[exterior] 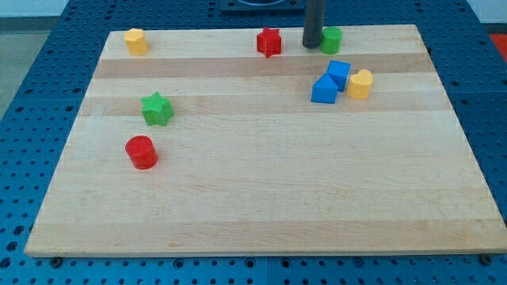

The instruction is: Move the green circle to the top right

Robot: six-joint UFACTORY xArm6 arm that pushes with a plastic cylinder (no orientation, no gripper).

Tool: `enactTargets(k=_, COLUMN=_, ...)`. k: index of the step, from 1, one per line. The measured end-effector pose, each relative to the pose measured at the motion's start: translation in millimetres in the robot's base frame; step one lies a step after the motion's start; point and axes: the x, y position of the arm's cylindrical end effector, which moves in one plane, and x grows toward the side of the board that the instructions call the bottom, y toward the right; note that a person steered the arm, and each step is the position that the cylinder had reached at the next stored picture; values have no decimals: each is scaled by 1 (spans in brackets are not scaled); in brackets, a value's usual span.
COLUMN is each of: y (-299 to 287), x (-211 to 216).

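The green circle (332,39) is a small round block near the board's top edge, right of centre. My tip (311,45) is the lower end of the dark rod. It stands right against the green circle's left side, touching it or nearly so. A red star (269,42) lies a short way to the left of my tip.
Two blue blocks (331,81) lie together below the green circle, with a yellow block (360,83) touching on their right. A yellow block (136,41) sits at the top left. A green star (157,108) and a red circle (142,152) lie at the left.
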Motion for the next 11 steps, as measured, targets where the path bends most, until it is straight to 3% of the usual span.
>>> enactTargets(k=5, y=-2, x=14)
enactTargets(k=11, y=56, x=-10)
